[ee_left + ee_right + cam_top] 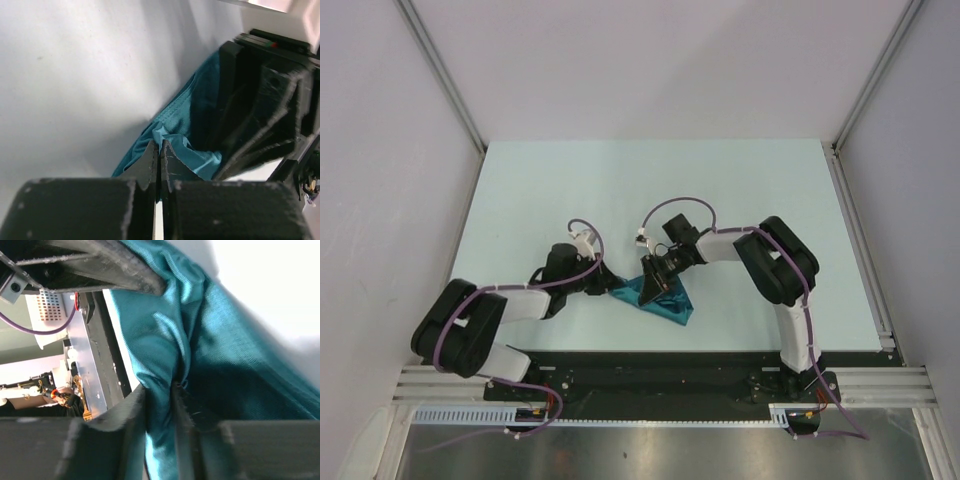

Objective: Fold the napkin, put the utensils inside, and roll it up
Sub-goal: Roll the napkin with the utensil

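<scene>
Presently, the napkin (668, 304) is seen bunched into a crumpled, roughly triangular heap, and the pale desk (620, 190) is spread beneath it. Folds and creases are shown across the teal cloth in both wrist views, and a shine is caught along its ridges.

The left claw (159, 150) is brought to the napkin's left corner. Its two dark fingers are pressed together, with no gap left at the tips, and the tips are laid against a pale fold at the napkin's edge. Whether any cloth is actually pinched between them cannot be told.

The right claw (159, 395) is set on the napkin's upper middle part, from the side away from the arm bases. A ridge of the cloth lies between its fingers (131, 426): the fabric is seen running down through the narrow slot between them, and this claw is opening on the napkin.

The two claws are held close beside each other over the napkin, the left one at its left end, and the right one just right of that.
</scene>
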### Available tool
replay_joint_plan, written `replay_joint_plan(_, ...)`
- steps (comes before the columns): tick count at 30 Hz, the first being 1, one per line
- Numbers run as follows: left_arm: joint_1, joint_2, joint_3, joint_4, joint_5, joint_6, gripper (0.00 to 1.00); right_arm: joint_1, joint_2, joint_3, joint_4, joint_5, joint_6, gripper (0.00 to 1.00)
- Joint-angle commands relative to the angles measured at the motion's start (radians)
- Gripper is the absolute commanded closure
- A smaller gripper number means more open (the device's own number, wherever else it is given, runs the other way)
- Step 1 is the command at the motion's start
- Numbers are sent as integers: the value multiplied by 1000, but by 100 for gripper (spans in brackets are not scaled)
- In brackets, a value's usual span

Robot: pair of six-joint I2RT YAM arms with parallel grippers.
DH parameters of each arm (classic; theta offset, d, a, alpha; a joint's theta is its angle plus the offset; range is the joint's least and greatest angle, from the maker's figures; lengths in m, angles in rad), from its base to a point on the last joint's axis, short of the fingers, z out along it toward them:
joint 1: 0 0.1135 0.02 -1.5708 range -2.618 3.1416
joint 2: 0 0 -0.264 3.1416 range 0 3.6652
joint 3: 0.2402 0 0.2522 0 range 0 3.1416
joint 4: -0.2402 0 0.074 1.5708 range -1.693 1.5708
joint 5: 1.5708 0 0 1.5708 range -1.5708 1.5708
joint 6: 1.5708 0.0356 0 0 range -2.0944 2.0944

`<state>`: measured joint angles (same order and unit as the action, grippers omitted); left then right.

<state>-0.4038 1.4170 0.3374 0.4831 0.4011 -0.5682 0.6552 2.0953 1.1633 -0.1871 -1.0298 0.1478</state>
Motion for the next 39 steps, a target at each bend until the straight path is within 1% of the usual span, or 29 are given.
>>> replay_joint_plan(1,-6,53,52,-158,-41,68,100,3,-50,-11,-189,135,-17,65)
replay_joint_plan(2,-6,68,69,-172,-38,76,100,3,-66,-2,-195,152,-17,57)
replay_joint_plan(4,-6,83,92,-202,-35,90,100,3,-107,10,-221,207,-16,52)
replay_joint_plan(8,-7,111,115,-227,-16,106,100,4,-190,39,-252,313,-13,45)
replay_joint_plan(9,-7,117,118,-230,-10,108,100,6,-207,41,-253,365,-13,44)
replay_joint_plan(10,-7,120,126,-238,-8,110,100,11,-249,39,-252,390,-16,42)
replay_joint_plan(16,-9,122,140,-251,1,117,100,60,-386,4,-189,634,-30,39)
replay_joint_plan(18,-10,123,141,-258,-1,116,100,112,-426,-10,-167,715,-48,36)
replay_joint_plan(19,-10,123,144,-261,-2,117,100,133,-434,-11,-167,750,-66,36)
replay_joint_plan(20,-10,123,144,-265,-2,117,100,182,-440,-11,-166,784,-80,35)
replay_joint_plan(21,-10,125,144,-264,-2,117,100,205,-440,-10,-169,851,-92,35)
replay_joint_plan(23,-12,125,147,-267,-4,116,100,251,-431,-11,-169,911,-125,35)
replay_joint_plan(24,-12,126,147,-270,-2,117,100,292,-423,-11,-170,972,-131,35)
replay_joint_plan(26,-12,128,153,-273,-2,114,100,323,-409,-16,-164,1051,-146,35)
replay_joint_plan(28,-13,129,158,-281,-1,114,100,362,-396,-22,-146,1091,-145,35)
replay_joint_plan(30,-13,129,163,-284,-1,113,100,391,-383,-31,-126,1123,-178,35)
replay_joint_plan(39,-17,123,173,-296,-1,110,100,405,-311,-59,-94,1113,-188,38)
